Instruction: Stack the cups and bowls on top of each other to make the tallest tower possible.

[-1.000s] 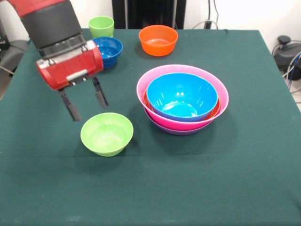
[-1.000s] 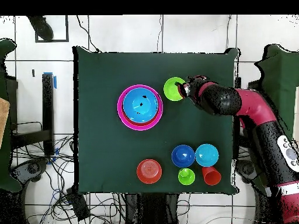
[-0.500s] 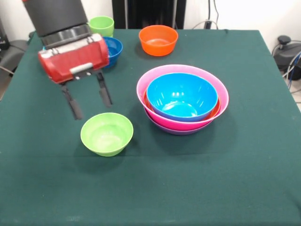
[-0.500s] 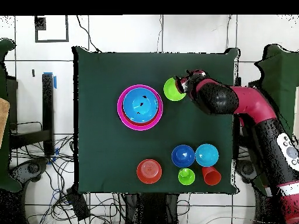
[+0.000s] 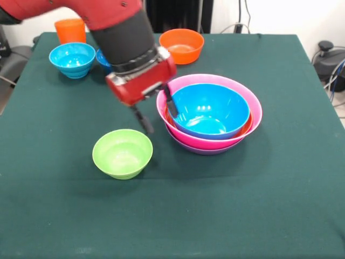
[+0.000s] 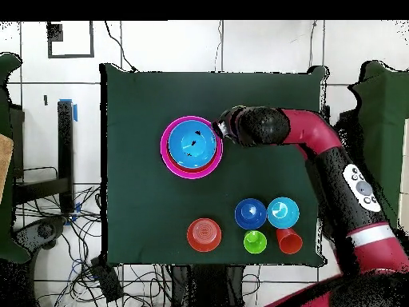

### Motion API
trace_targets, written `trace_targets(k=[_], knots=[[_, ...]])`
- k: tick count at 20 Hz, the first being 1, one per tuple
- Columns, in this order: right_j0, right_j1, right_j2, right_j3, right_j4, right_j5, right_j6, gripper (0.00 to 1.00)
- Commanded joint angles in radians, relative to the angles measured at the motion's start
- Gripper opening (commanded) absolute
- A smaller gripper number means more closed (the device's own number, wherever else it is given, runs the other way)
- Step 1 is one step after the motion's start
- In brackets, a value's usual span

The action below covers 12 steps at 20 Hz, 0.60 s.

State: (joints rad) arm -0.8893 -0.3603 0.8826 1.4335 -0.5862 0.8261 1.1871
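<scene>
Eight bowls (image 5: 122, 152) (four nested, four single), two cups (image 5: 70, 29)

The arm reaches across the green table (image 5: 280, 205) from the upper left, and the gripper (image 5: 159, 112) hangs with fingers spread, empty, at the left edge of the tower (image 5: 209, 113). One finger (image 5: 171, 103) sits right over the pink rim, the other above bare cloth between the tower and the lime-green bowl (image 5: 122, 152). That small bowl stands alone, upright. In the tower, the big blue bowl (image 5: 209, 110) nests on top, with orange, pink and purple rims beneath. At the back: a small orange bowl (image 5: 181, 45), a light-blue bowl (image 5: 72, 59) and the orange cup (image 5: 70, 31).
</scene>
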Motion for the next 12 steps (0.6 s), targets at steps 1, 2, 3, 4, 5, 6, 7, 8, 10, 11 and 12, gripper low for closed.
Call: trace_targets(k=[1, 2, 3, 4, 5, 6, 7, 8, 10, 11, 12], knots=[[0.090, 0.054, -0.148, -0.130, 0.032, 0.223, 0.025, 1.00], [0.094, 0.057, -0.150, -0.137, 0.034, 0.226, 0.020, 1.00], [0.097, 0.060, -0.151, -0.144, 0.037, 0.229, 0.016, 1.00], [0.097, 0.063, -0.150, -0.145, 0.040, 0.228, 0.012, 1.00], [0.095, 0.065, -0.149, -0.139, 0.043, 0.217, 0.014, 1.00], [0.087, 0.080, -0.146, -0.132, 0.075, 0.231, 0.030, 1.00], [0.078, 0.096, -0.143, -0.125, 0.108, 0.246, 0.045, 1.00], [0.068, 0.117, -0.140, -0.116, 0.153, 0.274, 0.066, 1.00], [0.061, 0.141, -0.140, -0.109, 0.209, 0.316, 0.084, 1.00], [0.063, 0.138, -0.145, -0.107, 0.216, 0.314, 0.084, 1.00], [0.065, 0.136, -0.151, -0.105, 0.222, 0.312, 0.084, 1.00]])
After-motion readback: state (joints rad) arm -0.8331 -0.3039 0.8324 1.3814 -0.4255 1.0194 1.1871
